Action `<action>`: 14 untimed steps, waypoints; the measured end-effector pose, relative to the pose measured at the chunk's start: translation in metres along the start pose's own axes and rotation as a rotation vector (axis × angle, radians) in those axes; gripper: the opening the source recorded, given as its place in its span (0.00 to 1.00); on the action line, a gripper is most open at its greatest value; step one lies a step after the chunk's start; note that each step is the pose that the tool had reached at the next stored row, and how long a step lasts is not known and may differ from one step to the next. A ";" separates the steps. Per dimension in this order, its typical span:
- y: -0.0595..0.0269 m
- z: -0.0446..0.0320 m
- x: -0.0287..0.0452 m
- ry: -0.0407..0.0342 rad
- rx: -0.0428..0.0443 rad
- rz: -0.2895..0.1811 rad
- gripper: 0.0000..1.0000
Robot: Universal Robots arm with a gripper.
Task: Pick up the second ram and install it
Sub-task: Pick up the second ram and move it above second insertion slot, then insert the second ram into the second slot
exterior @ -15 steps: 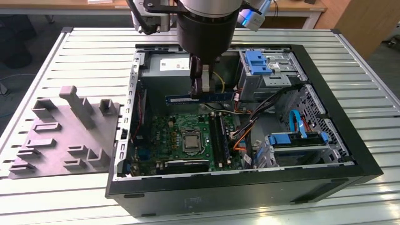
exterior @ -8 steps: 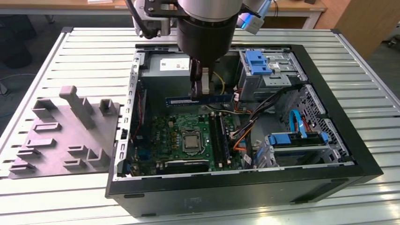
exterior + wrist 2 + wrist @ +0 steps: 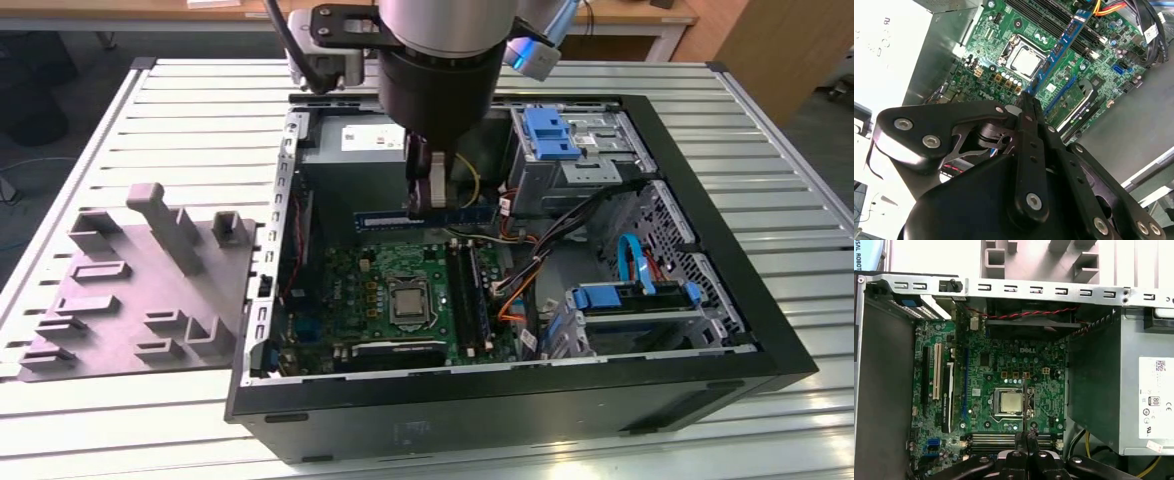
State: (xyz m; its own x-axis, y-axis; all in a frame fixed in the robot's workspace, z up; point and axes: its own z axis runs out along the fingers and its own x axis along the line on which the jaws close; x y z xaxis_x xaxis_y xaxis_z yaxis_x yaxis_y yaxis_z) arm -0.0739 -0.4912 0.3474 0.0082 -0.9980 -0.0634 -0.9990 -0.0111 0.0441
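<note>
**ITEM: the second ram** (image 3: 380, 217). Long thin blue circuit-board stick w/ dark chips. Held in mid-air inside the case, above the board, btwn grey PSU box and CPU socket. Clear of the slots, touching nothing but the fingers. In the second wrist view the stick (image 3: 1059, 47) runs out from the fingertips.

**HOLDER: gripper** (image 3: 424, 203). Black two-finger unit on the arm. Fingers pinched tight on the stick's flat faces, approx mid-length in the exterior view. No gap visible at the tips in the second wrist view (image 3: 1026, 98).

**STEP IN HAND (judged):** carry to slot, not seated yet.
- Stick lies crosswise to the long black memory slots (image 3: 463, 285), so it likely needs turning to line up.
- Keep it level, edge contacts down, notch matched to the slot key.
- Lower straight and press evenly so both end clips catch.
- Mind the orange/black cable bundle (image 3: 527, 285) just beside the slots.

**CONTAINER 1: open black tower computer case** (image 3: 507, 420), side panel off, lying on slatted metal table (image 3: 787, 200). Contents:
- green motherboard (image 3: 347, 290)
- silver square CPU socket (image 3: 404, 303)
- grey PSU box (image 3: 354, 145)
- metal drive bays w/ blue plastic latches (image 3: 554, 135)
- cabling

Whether a slot is already filled: can't tell.

**CONTAINER 2: grey moulded fixture tray** (image 3: 134, 290) w/ upright blocks and recesses. Sits just beside the case, on the exterior view's left.
</note>
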 end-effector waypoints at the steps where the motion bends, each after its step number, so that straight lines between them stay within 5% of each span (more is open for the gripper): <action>1: -0.0001 0.0018 0.0001 0.0000 0.0000 0.000 0.11; 14: -0.0002 0.0048 0.0003 0.0000 0.0000 0.000 0.11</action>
State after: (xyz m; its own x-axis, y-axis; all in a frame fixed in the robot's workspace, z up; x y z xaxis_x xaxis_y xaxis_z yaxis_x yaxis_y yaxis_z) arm -0.0739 -0.4912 0.3425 0.0082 -0.9980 -0.0634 -0.9990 -0.0110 0.0441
